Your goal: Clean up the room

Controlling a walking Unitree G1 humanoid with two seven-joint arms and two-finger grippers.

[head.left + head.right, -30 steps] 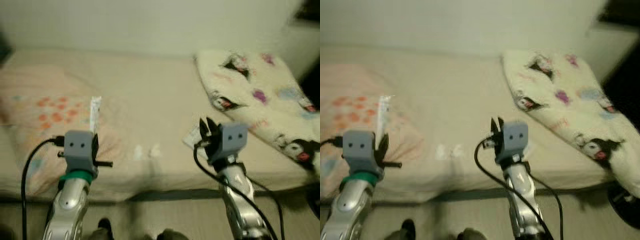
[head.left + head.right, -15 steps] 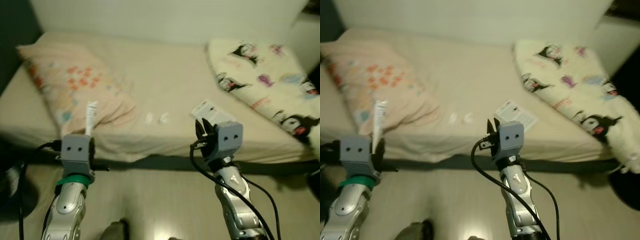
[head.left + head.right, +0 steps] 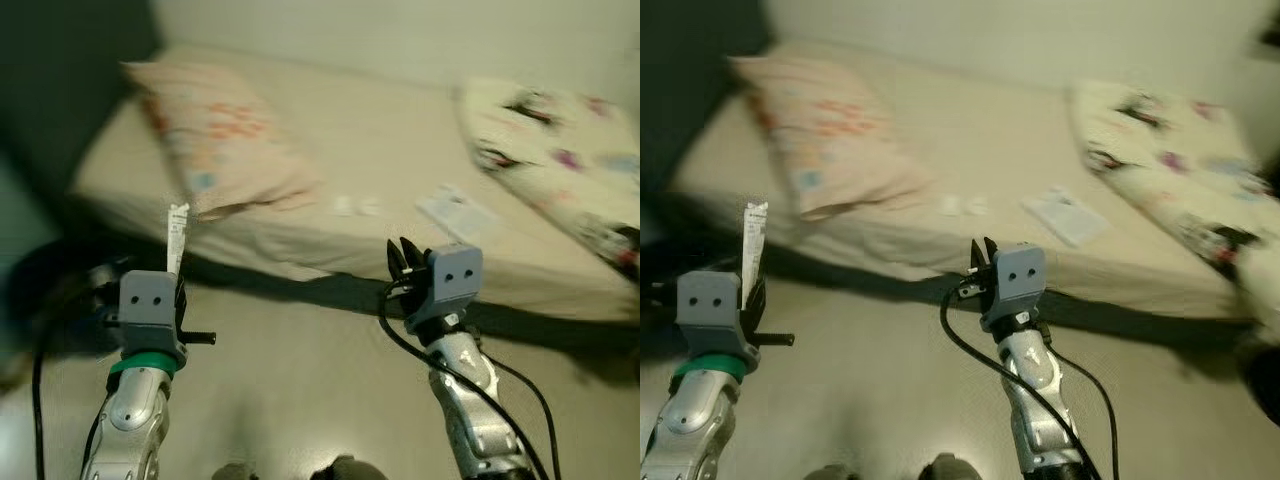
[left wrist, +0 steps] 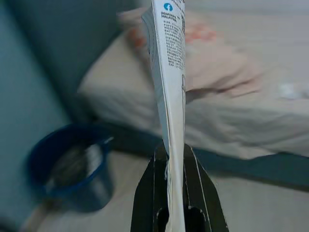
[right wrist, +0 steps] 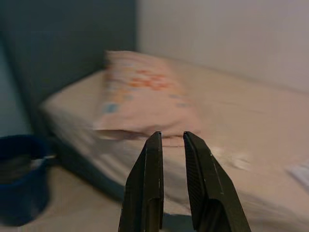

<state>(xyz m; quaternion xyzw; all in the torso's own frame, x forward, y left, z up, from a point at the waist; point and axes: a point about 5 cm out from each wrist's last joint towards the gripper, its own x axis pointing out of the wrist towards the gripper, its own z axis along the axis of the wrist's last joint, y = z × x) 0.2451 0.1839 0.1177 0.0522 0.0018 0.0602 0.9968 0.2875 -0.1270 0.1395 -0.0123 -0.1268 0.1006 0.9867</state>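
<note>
- White plastic wrapper (image 4: 169, 72), printed with small dark text, stands upright out of the left gripper (image 4: 175, 159), whose two black fingers pinch its lower end; held high like this, it seems ready to be carried off as rubbish.
- A dark blue bin (image 4: 67, 169) sits on the floor near the head of the bed (image 3: 400, 170), beside a dark wall. It looks the likely place for the wrapper.
- The right gripper (image 5: 170, 145) is raised in front of the robot with its fingers close together and nothing between them; a narrow gap shows.
- On the bed lie a peach patterned pillow (image 3: 215, 140), a cream blanket with cartoon figures (image 3: 560, 160), a small paper leaflet (image 3: 455, 210) and two tiny white scraps (image 3: 355, 205), all still to be tidied.
- Compared with a second ago, the camera has pulled back and swung toward the robot's left: the bed now sits farther off, more bare floor (image 3: 300, 380) shows, and both arms hold the same poses.
</note>
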